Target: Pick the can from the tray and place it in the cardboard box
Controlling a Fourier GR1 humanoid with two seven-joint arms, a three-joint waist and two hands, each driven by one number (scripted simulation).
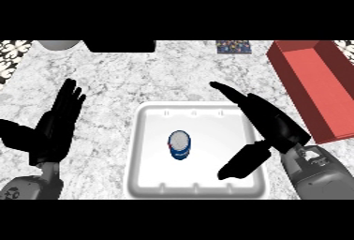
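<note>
A blue can (180, 146) with a silver top stands upright near the middle of the white tray (150, 178). My right hand (271, 122) hovers over the tray's right side, open, fingers stretched toward the far edge and thumb spread low beside the can; it does not touch the can. The red box (314, 84) lies at the right, its long open cavity running away from me. At the left my left hand (55, 124) rests open, fingers up.
A dark block (121, 45) and a grey round object (57, 44) sit at the counter's far edge. A small patterned item (233, 47) lies at the back near the red box. The counter is white marble.
</note>
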